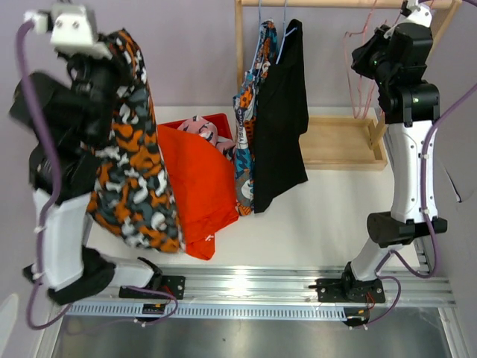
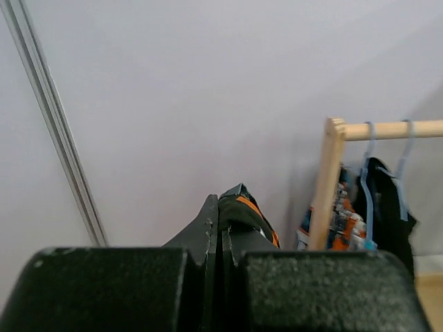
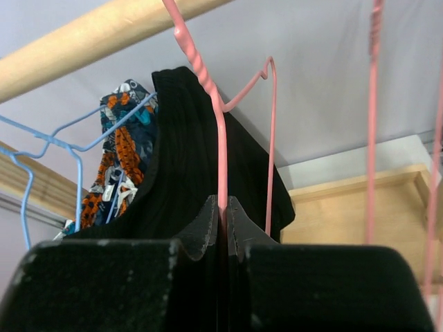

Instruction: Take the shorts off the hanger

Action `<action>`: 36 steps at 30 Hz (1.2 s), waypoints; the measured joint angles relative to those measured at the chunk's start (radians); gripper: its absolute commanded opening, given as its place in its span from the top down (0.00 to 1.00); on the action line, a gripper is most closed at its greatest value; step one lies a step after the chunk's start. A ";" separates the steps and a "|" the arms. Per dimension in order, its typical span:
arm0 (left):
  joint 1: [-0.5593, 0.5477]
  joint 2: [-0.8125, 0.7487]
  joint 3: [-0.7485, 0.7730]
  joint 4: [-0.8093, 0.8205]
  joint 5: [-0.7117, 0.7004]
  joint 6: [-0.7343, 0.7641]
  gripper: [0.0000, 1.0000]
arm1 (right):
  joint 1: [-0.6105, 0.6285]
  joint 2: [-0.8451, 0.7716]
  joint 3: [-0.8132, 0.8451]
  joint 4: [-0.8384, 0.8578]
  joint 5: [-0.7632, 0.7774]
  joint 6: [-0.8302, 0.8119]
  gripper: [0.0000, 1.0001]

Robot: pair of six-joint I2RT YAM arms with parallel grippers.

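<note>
My left gripper (image 1: 118, 46) is raised high at the left, shut on the top edge of the orange-black-white blotched shorts (image 1: 134, 179), which hang free below it. The fabric shows pinched between the jaws in the left wrist view (image 2: 243, 207). The black shorts (image 1: 279, 119) and the blue printed shorts (image 1: 248, 112) hang on blue hangers (image 3: 41, 149) from the wooden rail (image 1: 335, 4). The plain orange shorts (image 1: 195, 186) and the pink printed shorts (image 1: 197, 125) lie at the red bin. My right gripper (image 3: 223, 204) is shut on a bare pink hanger (image 3: 220, 138) on the rail.
The red bin (image 1: 216, 119) stands left of the rack's wooden post (image 1: 240, 45). The rack's wooden base tray (image 1: 339, 142) lies at the back right. More bare pink hangers (image 1: 358, 67) hang by my right arm. A metal rail (image 1: 246, 287) runs along the near edge.
</note>
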State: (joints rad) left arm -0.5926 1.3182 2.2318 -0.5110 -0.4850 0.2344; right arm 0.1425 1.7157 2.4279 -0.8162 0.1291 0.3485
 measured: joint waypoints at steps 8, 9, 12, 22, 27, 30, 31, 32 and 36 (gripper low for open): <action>0.434 0.472 0.305 -0.085 0.401 -0.201 1.00 | -0.010 0.066 -0.007 0.069 -0.033 -0.005 1.00; 0.446 0.515 0.303 -0.095 0.427 -0.214 1.00 | -0.012 0.066 -0.011 0.076 -0.033 -0.005 1.00; 0.468 0.616 0.285 -0.116 0.488 -0.246 1.00 | -0.015 0.065 -0.044 0.108 -0.034 -0.005 1.00; 0.555 0.705 0.027 -0.009 0.556 -0.339 1.00 | -0.020 0.080 -0.114 0.136 -0.038 -0.009 1.00; 0.560 0.637 -0.304 0.067 0.487 -0.362 0.97 | -0.029 0.100 -0.096 0.142 -0.040 -0.010 1.00; 0.560 0.613 -0.420 0.080 0.436 -0.394 0.95 | -0.034 0.100 -0.097 0.145 -0.040 -0.010 1.00; 0.560 0.604 -0.449 0.080 0.423 -0.406 0.90 | -0.034 0.098 -0.100 0.151 -0.040 -0.010 1.00; 0.560 0.595 -0.472 0.079 0.409 -0.420 0.68 | -0.034 0.097 -0.106 0.156 -0.040 -0.010 1.00; 0.562 0.532 -0.570 0.081 0.370 -0.476 0.27 | -0.035 0.086 -0.131 0.167 -0.040 -0.012 1.00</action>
State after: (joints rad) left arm -0.0311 1.8500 1.6615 -0.4297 -0.1154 -0.2413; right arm 0.1070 1.8019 2.2967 -0.6491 0.0895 0.3363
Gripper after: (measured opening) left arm 0.586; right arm 0.044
